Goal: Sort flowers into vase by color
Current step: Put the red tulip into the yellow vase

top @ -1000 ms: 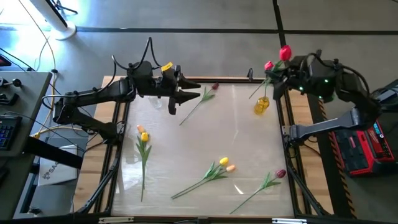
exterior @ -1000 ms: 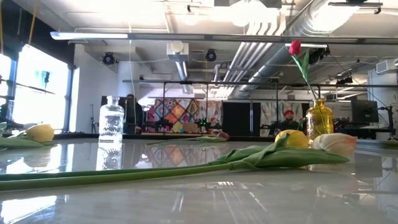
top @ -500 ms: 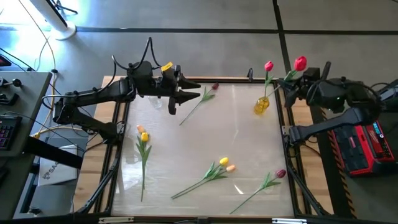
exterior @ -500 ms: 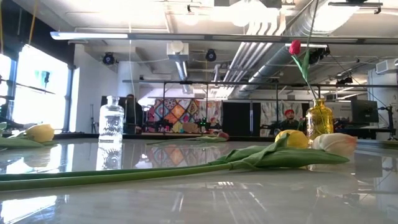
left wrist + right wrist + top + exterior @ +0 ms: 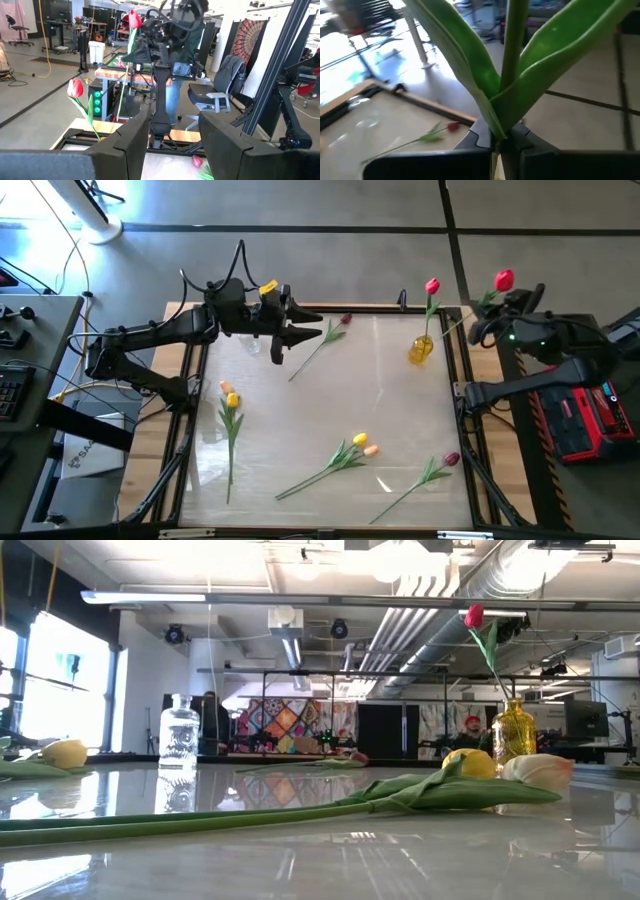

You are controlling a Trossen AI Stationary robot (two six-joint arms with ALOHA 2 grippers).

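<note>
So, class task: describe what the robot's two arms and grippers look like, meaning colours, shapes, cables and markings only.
Both arms are dark, jointed and slim. The left gripper has two pointed black fingers, a yellow tag near the wrist and black cables looping above it. The right gripper is a bulky black unit with a small green light; beside its base sits a red box.

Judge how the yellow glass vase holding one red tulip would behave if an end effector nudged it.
The yellow vase looks narrow and tall, so it may tip rather than slide. The red tulip leans above it, probably raising that risk. Being glass on a glossy table, it could skid and likely break.
</note>
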